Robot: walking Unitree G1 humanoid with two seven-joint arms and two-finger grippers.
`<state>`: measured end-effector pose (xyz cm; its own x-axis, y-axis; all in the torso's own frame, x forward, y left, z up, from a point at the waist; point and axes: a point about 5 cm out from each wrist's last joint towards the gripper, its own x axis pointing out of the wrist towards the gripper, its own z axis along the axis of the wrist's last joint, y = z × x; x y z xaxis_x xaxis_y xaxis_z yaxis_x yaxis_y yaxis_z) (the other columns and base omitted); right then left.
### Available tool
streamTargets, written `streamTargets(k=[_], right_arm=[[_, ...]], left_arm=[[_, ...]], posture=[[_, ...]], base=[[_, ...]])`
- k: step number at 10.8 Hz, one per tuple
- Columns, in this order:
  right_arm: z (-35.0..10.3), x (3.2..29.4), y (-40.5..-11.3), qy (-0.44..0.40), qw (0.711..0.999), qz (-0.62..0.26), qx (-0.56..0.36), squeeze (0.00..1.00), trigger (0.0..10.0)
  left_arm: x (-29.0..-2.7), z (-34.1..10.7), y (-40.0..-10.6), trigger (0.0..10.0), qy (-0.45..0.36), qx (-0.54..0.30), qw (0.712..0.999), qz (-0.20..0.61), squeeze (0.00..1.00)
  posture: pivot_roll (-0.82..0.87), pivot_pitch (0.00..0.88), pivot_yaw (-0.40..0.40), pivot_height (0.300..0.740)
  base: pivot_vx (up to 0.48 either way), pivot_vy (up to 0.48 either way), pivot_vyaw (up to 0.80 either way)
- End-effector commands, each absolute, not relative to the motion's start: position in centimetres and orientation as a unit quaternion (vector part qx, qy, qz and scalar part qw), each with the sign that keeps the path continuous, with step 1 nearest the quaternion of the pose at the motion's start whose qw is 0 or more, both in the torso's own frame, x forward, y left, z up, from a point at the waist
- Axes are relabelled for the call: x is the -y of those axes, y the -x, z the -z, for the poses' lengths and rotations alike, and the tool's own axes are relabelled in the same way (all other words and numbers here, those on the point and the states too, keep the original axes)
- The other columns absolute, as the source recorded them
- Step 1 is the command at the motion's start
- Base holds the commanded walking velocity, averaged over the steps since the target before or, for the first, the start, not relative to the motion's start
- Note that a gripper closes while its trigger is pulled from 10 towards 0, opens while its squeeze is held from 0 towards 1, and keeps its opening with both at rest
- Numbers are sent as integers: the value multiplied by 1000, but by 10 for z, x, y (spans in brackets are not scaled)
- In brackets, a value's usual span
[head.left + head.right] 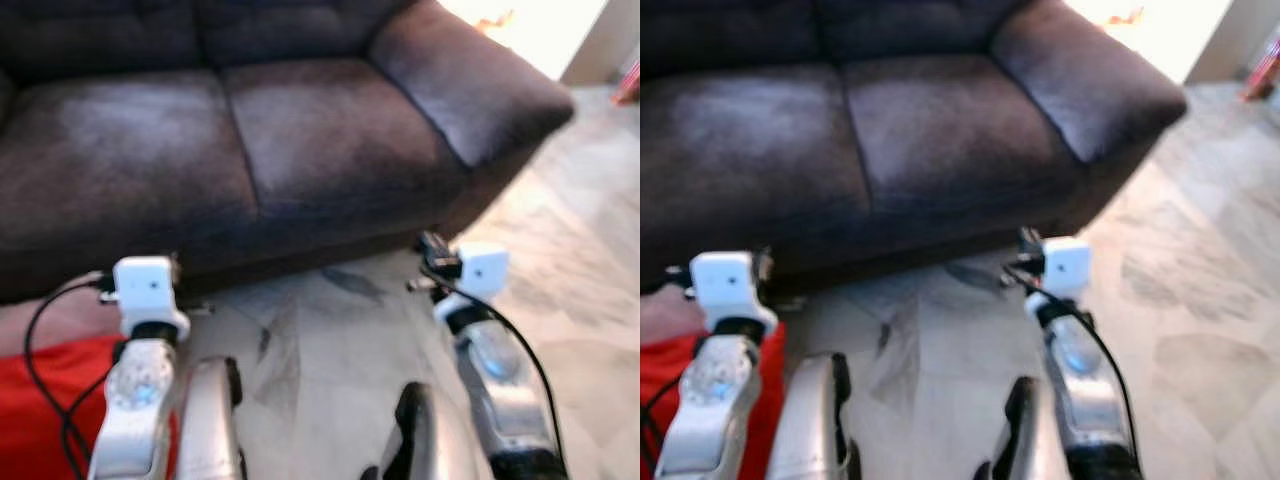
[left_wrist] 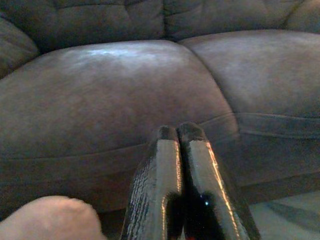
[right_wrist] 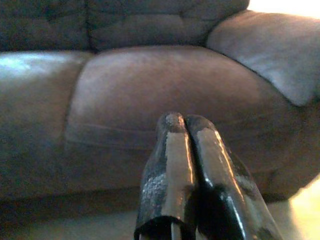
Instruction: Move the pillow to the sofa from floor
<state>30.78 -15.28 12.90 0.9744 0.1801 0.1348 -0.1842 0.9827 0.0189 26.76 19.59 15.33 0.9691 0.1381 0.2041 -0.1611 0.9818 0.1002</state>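
Left eye view is showing the dark sofa [image 1: 300, 130] spanning far; a person's leg in red clothing [image 1: 40, 400] is near-left. Left gripper [image 2: 180, 137] and right gripper [image 3: 185, 122] are pointing sofaward, both clenched empty.

the dark brown upholstered sofa [image 1: 250, 130] spans the scene from 9 to 2 o'clock, its padded armrest [image 1: 470, 85] at 1 o'clock. the pale marbled tile floor [image 1: 320, 340] lies before it, running out to 3 o'clock. a person's leg in red clothing is at 8 o'clock, in front of the sofa's left seat. the left gripper [image 2: 177, 137] and the right gripper [image 3: 185, 122] both point at the sofa front.
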Motion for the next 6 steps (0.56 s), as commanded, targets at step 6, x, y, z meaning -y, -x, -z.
streamTargets(k=[6], right_arm=[[-126,154,-308,-6,993,-97,62,0,10000]], left_arm=[[-194,-150,-267,10000,-63,89,991,-71,0]], posture=[[144,142,-103,483]], base=[[0,0,267]])
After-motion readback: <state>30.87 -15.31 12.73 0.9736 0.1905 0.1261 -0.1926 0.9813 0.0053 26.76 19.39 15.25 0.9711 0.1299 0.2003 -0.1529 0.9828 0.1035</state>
